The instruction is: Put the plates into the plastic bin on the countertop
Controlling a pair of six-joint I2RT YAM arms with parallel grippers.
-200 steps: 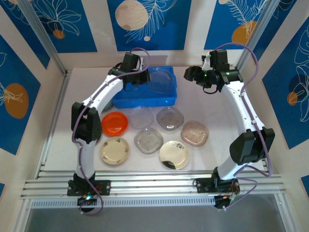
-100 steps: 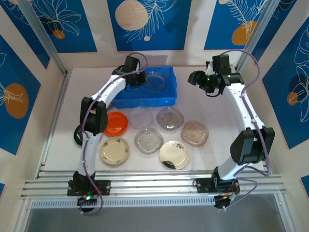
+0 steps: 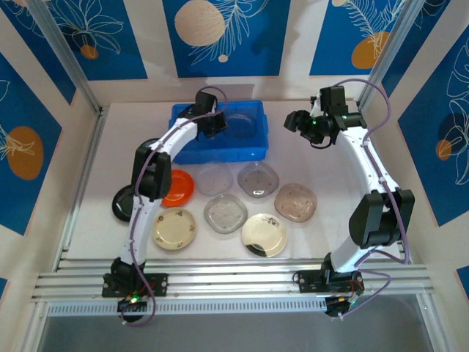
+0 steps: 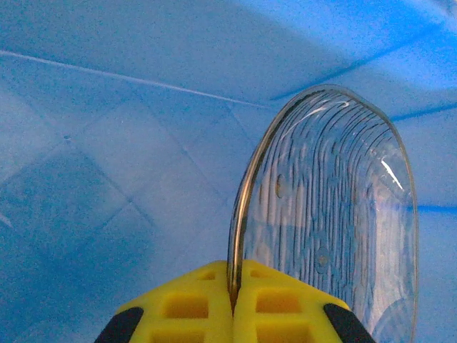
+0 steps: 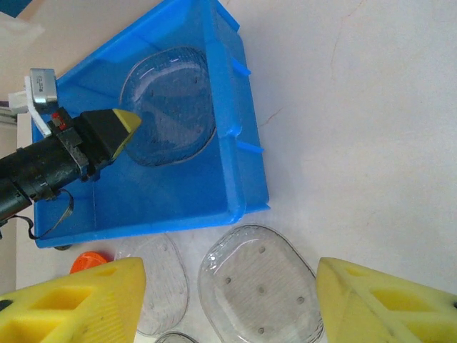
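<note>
Blue wall panels (image 3: pixel 220 51) ring the scene, white leaf outlines (image 3: pixel 245 33) sweeping across them, a cream disc (image 3: pixel 199 22) on the back one, orange discs (image 3: pixel 24 152) at the sides. Silver posts (image 3: pixel 66 59) rise at the far corners; ribbed aluminium rails (image 3: pixel 234 279) run along the near edge.

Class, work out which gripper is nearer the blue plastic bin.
Left. The left gripper is inside the bin, clamping a clear plate; the right gripper hangs open beside the bin's right end.

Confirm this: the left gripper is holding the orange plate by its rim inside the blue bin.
Wrong plate. The left gripper is shut on the rim of a clear plate inside the plastic bin, as the left wrist view shows. The orange plate lies on the countertop.
</note>
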